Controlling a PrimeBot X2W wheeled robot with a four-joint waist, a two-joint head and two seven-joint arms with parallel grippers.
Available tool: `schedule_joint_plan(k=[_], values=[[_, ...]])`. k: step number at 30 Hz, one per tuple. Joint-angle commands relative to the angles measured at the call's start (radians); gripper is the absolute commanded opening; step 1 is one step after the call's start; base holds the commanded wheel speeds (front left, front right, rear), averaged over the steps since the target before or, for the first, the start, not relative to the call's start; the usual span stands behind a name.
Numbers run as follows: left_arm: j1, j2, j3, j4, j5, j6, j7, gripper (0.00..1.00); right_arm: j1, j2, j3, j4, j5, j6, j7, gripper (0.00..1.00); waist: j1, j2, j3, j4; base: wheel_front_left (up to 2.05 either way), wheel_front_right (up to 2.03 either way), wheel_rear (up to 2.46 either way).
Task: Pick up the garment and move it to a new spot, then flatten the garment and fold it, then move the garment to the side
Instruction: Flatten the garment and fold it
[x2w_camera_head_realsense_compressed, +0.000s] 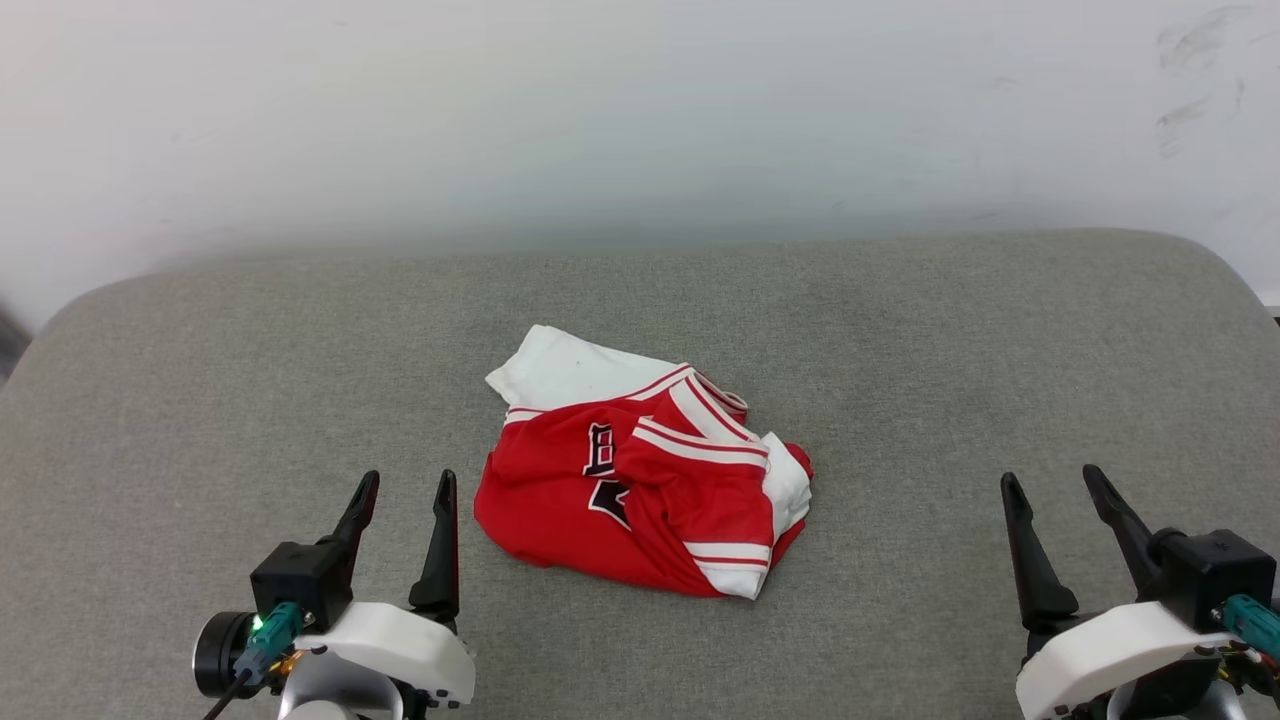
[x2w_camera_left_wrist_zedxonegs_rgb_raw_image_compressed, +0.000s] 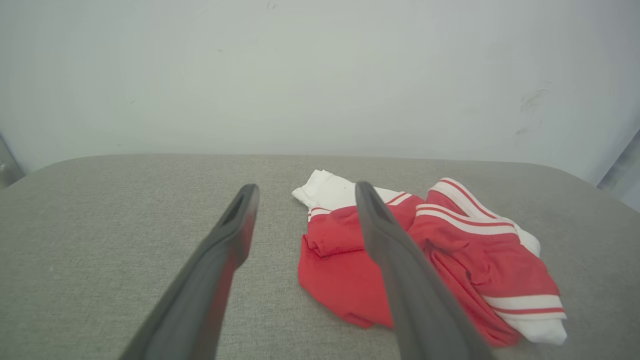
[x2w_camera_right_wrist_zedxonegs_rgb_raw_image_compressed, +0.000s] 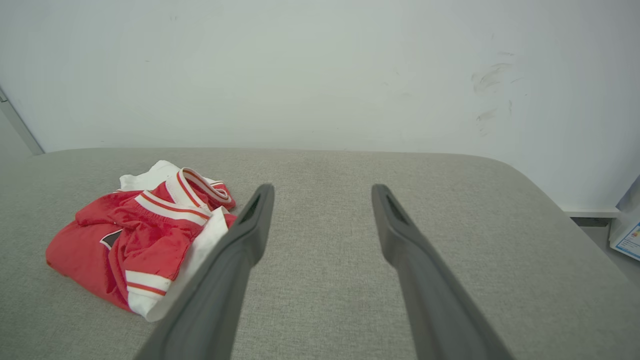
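The garment (x2w_camera_head_realsense_compressed: 640, 470), a red jersey with white sleeves and striped trim, lies crumpled in a heap near the middle of the grey padded table (x2w_camera_head_realsense_compressed: 900, 340). Black letters show on its front. My left gripper (x2w_camera_head_realsense_compressed: 408, 485) stands open at the lower left, just left of the heap and apart from it. My right gripper (x2w_camera_head_realsense_compressed: 1052, 480) stands open at the lower right, well clear of the cloth. In the left wrist view the garment (x2w_camera_left_wrist_zedxonegs_rgb_raw_image_compressed: 450, 250) lies ahead and to the right of the left gripper (x2w_camera_left_wrist_zedxonegs_rgb_raw_image_compressed: 303, 189). In the right wrist view the garment (x2w_camera_right_wrist_zedxonegs_rgb_raw_image_compressed: 145, 230) lies left of the right gripper (x2w_camera_right_wrist_zedxonegs_rgb_raw_image_compressed: 322, 189).
A pale wall (x2w_camera_head_realsense_compressed: 640, 110) rises behind the table's far edge. The table's rounded corners fall away at the far left and far right. A small box (x2w_camera_right_wrist_zedxonegs_rgb_raw_image_compressed: 627, 235) sits on the floor beyond the right corner. Bare grey fabric surrounds the heap.
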Motion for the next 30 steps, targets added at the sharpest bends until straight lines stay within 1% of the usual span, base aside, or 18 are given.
schedule_joint_plan(k=[1,7,10,11,12,14,17,20,22,24,27,30], values=[[0.005,0.001,-0.001,-0.008,-0.005,0.003,0.002,1.0,0.014,0.001,0.0,-0.006,0.005,-0.001,0.003,1.0,0.0001,0.0,0.001,-0.001,0.0,0.0,0.0],[0.0,-0.004,-0.005,-0.015,-0.01,0.002,0.0,1.0,0.006,0.001,-0.006,-0.008,0.002,-0.001,0.006,1.0,0.0001,0.0,0.002,0.002,0.0,0.0,0.0],[-0.009,-0.009,-0.006,-0.022,-0.013,0.006,-0.004,1.0,-0.015,0.001,-0.027,-0.002,0.024,-0.001,0.021,1.0,0.0001,0.0,0.004,0.012,0.0,0.0,0.0],[-0.011,-0.012,-0.008,-0.024,-0.014,0.006,-0.004,1.0,-0.023,0.002,-0.029,0.007,0.054,-0.001,0.047,1.0,0.0001,0.0,0.005,0.018,0.0,0.0,0.0],[-0.014,-0.014,-0.009,-0.027,-0.014,0.005,-0.006,1.0,-0.034,0.002,-0.025,0.014,0.078,-0.001,0.08,1.0,0.0001,0.0,0.007,0.024,0.0,0.0,0.0],[-0.021,-0.018,-0.014,-0.033,-0.011,0.005,-0.008,1.0,-0.064,0.001,-0.027,0.021,0.087,-0.001,0.159,1.0,0.0001,0.0,0.017,0.04,0.0,0.0,0.0],[-0.044,-0.022,-0.028,-0.042,-0.001,-0.003,-0.011,1.0,-0.115,-0.022,-0.012,0.03,0.12,-0.001,0.326,1.0,0.0001,0.0,0.045,0.073,0.0,0.0,0.0],[-0.072,-0.026,-0.043,-0.042,0.008,-0.016,-0.016,1.0,-0.169,-0.054,0.025,0.04,0.16,-0.001,0.511,1.0,0.0001,0.0,0.075,0.104,0.0,0.0,0.0],[-0.092,-0.031,-0.05,-0.041,0.014,-0.023,-0.02,1.0,-0.199,-0.064,0.056,0.043,0.192,-0.001,0.621,1.0,0.0001,0.0,0.096,0.126,0.0,0.0,0.0],[-0.108,-0.039,-0.053,-0.038,0.015,-0.025,-0.025,1.0,-0.225,-0.078,0.093,0.049,0.22,-0.001,0.706,1.0,0.0001,0.0,0.116,0.146,0.0,0.0,0.0],[-0.129,-0.052,-0.055,-0.034,0.017,-0.031,-0.032,1.0,-0.247,-0.088,0.16,0.067,0.25,-0.001,0.789,1.0,0.0001,0.0,0.145,0.173,0.0,0.0,0.0],[-0.14,-0.062,-0.052,-0.025,0.016,-0.033,-0.038,1.0,-0.267,-0.092,0.211,0.104,0.276,-0.001,0.814,1.0,0.0001,0.0,0.168,0.191,0.0,0.0,0.0]])
